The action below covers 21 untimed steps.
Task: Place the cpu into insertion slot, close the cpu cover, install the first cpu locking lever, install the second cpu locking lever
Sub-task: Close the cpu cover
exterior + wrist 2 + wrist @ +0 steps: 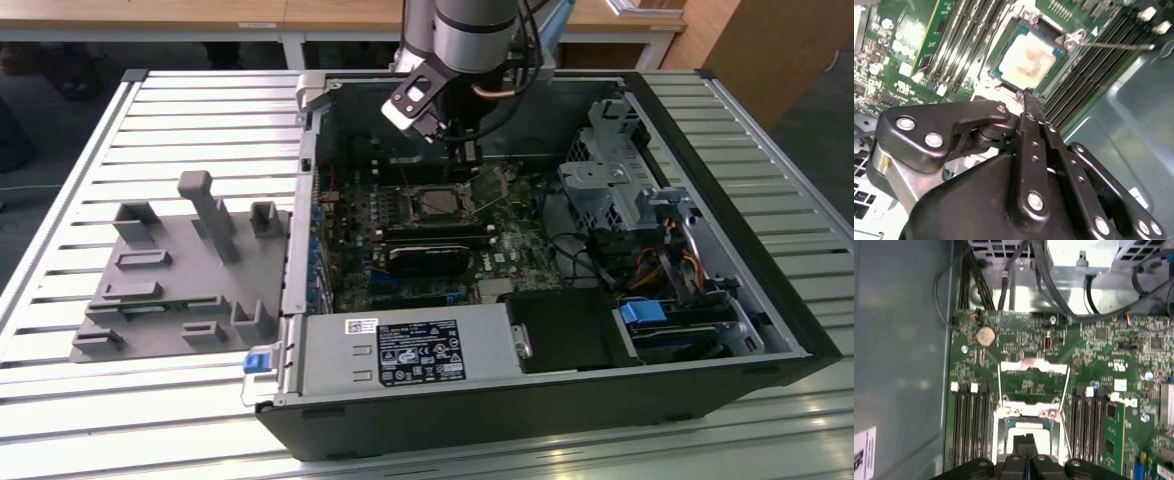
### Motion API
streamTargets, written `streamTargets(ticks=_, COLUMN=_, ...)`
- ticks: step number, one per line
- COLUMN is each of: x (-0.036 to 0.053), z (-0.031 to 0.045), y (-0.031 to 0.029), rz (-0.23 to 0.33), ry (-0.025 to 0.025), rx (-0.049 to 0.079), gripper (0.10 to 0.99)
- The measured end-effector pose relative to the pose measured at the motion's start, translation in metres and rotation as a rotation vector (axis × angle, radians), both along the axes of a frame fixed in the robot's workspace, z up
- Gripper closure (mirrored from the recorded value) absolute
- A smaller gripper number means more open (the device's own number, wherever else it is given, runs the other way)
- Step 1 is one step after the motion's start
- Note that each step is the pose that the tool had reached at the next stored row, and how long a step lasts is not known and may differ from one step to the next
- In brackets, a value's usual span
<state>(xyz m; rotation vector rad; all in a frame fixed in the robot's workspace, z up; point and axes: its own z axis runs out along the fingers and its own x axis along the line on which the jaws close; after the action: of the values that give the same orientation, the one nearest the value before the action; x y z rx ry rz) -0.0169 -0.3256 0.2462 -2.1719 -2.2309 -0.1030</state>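
cpu is already down flat in the slot, pale face up, so the first step looks done to me. cover is flipped open and lying back over the green board next to the slot. you can see board through its window, so nothing is clamping the chip yet. gripper hangs just over the slot's edge with its two fingers pinched together and nothing between them, which reads to me as set up for pushing, not grabbing. one thin lever rod sticks out sideways and looks unlatched. the board sits inside the open computer case, and a grey parts tray sits on the slatted table on the exterior view's left.
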Motion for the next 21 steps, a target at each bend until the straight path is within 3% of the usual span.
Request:
streamTargets(ticks=9, x=0.0084, z=0.0041, y=0.0001, rz=0.000, ry=-0.0002, rx=0.000, gripper=0.980)
streamTargets(ticks=21, x=0.0328, z=0.0038, y=0.0001, rz=0.001, ry=0.0049, rx=0.000, gripper=0.980)
